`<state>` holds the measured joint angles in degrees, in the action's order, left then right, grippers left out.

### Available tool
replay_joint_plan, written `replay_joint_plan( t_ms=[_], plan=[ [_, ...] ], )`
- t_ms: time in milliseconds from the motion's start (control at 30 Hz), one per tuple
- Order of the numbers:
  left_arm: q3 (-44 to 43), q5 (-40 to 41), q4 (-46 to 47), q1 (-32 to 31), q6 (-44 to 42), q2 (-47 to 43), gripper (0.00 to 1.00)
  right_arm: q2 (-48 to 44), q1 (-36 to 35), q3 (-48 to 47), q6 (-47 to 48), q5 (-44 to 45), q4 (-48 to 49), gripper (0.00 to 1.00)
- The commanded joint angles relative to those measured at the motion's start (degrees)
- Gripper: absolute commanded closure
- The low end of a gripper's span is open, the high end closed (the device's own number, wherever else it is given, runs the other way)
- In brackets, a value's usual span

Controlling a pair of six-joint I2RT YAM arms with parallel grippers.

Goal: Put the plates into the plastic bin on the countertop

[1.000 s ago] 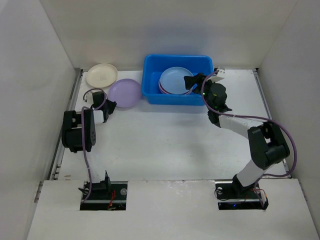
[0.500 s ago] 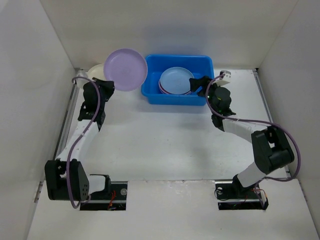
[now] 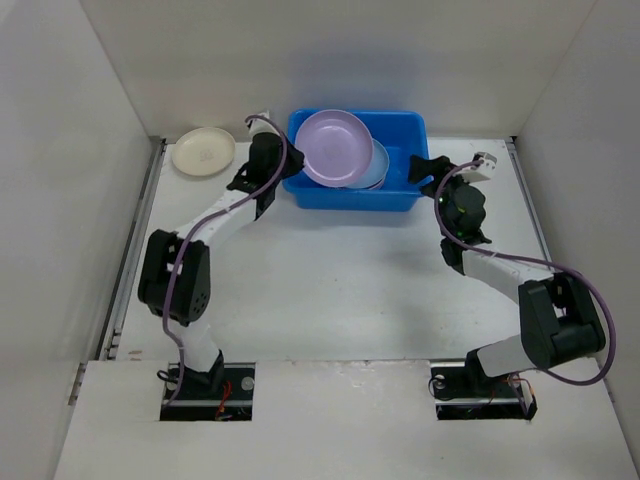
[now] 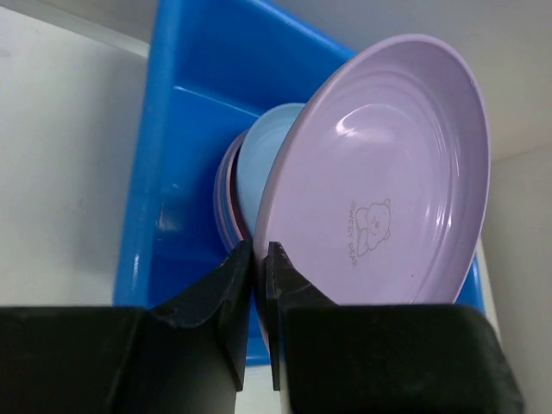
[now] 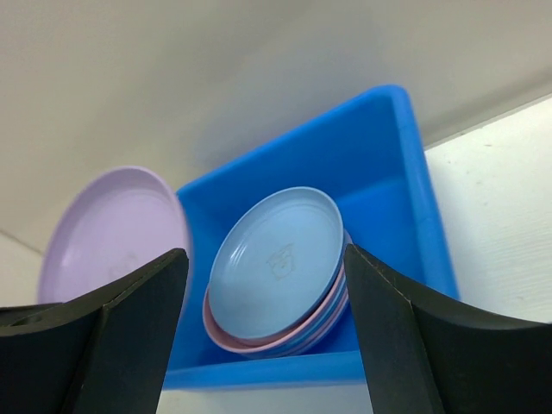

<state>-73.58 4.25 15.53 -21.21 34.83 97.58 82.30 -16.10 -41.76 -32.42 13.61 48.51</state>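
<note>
Lavender plate (image 4: pixel 379 172) clamped in left jaws, right jaws wide

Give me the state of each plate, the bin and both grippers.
Plastic bin: upright, holding the stack.
Stacked plates: lying in the bin, light blue on top.
Lavender plate: gripped by its rim, tilted above the bin.
Left gripper: shut on lavender plate.
Right gripper: open, empty, beside the bin's right end.
Cream plate: flat on the countertop, outside the bin.
</note>
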Motion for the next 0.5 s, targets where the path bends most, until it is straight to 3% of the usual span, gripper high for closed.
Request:
replay_joint_plan(
  t_ms=[0, 467],
  plan=[
    [-6.8, -1.5, 3.9, -1.7, -4.0, 3.3, 0.92, -1.4, 0.9, 0.7, -1.7, 0.7, 5.8, 0.21],
    [-18.7, -2.3, 5.5, -4.8, -10.3, 19.7, 0.9, 0.8, 1.0, -0.9, -2.2, -2.2, 5.8, 0.21]
  ],
)
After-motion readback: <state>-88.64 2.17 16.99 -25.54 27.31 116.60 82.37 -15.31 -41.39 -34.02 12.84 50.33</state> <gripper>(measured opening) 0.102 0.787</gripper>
